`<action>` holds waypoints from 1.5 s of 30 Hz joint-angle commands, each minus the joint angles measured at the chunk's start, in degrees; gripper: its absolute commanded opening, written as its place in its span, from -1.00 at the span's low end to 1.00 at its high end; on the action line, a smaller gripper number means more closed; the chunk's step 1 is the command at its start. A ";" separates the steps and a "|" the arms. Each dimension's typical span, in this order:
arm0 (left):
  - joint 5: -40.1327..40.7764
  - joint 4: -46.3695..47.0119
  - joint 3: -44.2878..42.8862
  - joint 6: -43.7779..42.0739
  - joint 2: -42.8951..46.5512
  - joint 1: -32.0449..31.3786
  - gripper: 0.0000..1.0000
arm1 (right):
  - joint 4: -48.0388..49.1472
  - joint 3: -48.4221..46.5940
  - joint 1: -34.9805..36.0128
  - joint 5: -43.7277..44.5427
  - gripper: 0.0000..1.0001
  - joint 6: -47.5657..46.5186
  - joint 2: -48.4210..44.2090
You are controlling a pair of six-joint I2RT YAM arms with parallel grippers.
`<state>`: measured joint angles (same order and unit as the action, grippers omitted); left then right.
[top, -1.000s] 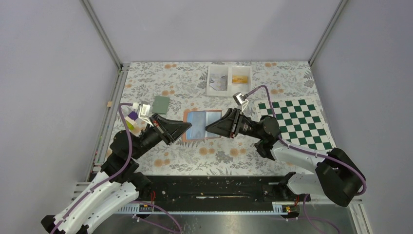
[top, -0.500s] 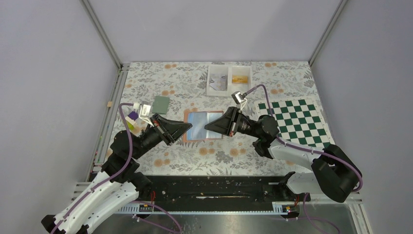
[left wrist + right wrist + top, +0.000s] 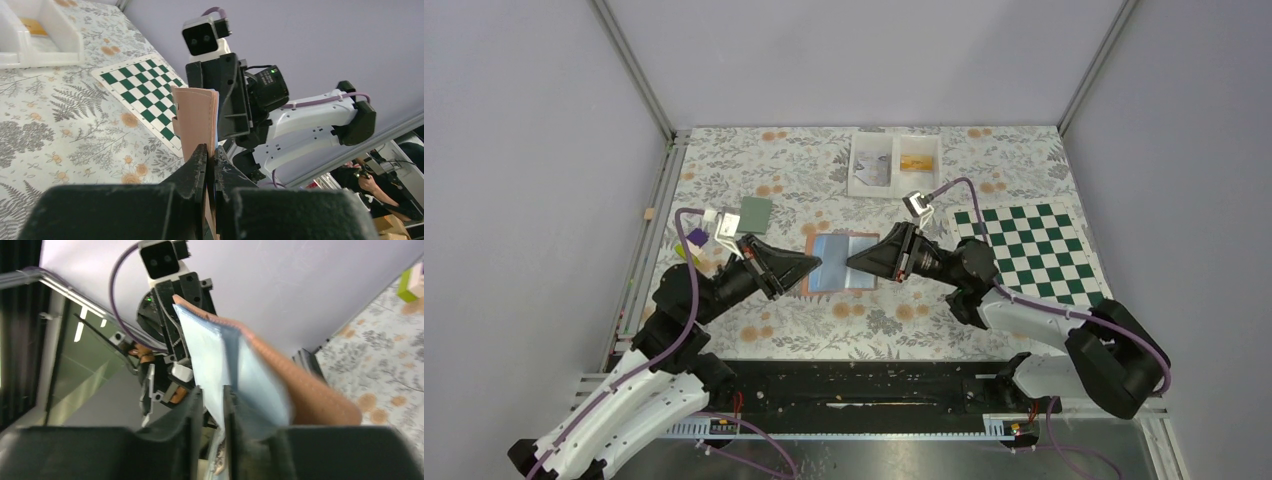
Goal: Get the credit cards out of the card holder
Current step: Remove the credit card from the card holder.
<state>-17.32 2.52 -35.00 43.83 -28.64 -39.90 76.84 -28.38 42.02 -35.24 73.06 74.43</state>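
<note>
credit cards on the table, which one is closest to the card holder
The grey-green card, lying flat by itself; the purple block sits farther left of the card holder.

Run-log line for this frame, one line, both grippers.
left gripper: shut on card holder tan cover | right gripper: astride blue panel, grip unclear | grey-green card: out of holder

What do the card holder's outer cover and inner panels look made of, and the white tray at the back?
The card holder: its cover looks like matte tan leather or faux leather, bending softly, with what seems a stitched edge. Its inner panels look like thin, flexible light-blue plastic or coated fabric; the blur leaves that open. The white tray seems rigid moulded plastic, with smooth, thick walls.
</note>
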 commanded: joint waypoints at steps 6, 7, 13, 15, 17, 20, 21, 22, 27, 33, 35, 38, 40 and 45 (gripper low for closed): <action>7.82 -10.43 -7.86 -5.20 -2.58 -0.16 -1.00 | -55.51 -8.42 1.39 18.19 0.37 -20.60 -20.09; 8.06 -10.47 -7.84 -5.20 -2.75 -0.18 -1.00 | -58.75 -9.89 1.85 19.97 0.45 -22.03 -21.05; 8.00 -8.08 -6.74 -3.66 -4.08 -0.12 -1.00 | -68.85 -17.20 7.07 24.64 0.79 -25.33 -17.49; 8.36 -8.11 -6.77 -3.39 -4.54 -0.09 -1.00 | -70.35 -19.49 9.68 27.20 0.78 -26.36 -15.87; 8.73 -7.90 -6.70 -2.96 -4.67 -0.18 -1.00 | -73.34 -21.96 11.69 30.23 0.76 -27.58 -14.40; 8.50 -6.83 -6.23 -1.79 -5.03 -0.10 -1.00 | -74.56 -24.29 13.89 32.96 0.74 -28.82 -12.57; 8.31 -6.40 -5.98 -1.40 -5.16 -0.17 -1.00 | -73.86 -24.41 14.28 32.89 0.71 -28.39 -11.99; 8.15 -6.07 -5.85 -1.17 -5.27 -0.13 -1.00 | -73.70 -24.62 14.50 33.15 0.68 -27.89 -11.53; 8.38 -4.92 -4.57 -0.41 -5.12 -0.10 -1.00 | -72.50 -24.71 15.86 34.25 0.56 -26.76 -9.80; 7.99 -4.57 -4.16 -0.19 -4.89 -0.10 -1.00 | -69.53 -24.41 16.28 32.47 0.63 -25.44 -7.82; 8.37 -4.55 -3.90 -0.33 -4.69 -0.11 -1.00 | -67.87 -24.04 16.34 32.25 0.65 -24.69 -7.54; 8.21 -4.38 -3.67 -0.17 -4.39 -0.11 -1.00 | -67.63 -24.14 16.34 32.05 0.66 -24.31 -6.75; 8.08 -4.66 -3.67 -0.42 -4.22 -0.08 -1.00 | -66.07 -23.36 16.34 31.74 0.65 -23.68 -6.74; 8.54 -5.09 -3.25 -1.03 -3.74 -0.13 -1.00 | -64.28 -22.30 16.34 31.88 0.63 -22.50 -7.47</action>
<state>-8.71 -7.16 -38.70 42.52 -33.32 -39.90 8.08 -50.81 57.76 -3.70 48.99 67.29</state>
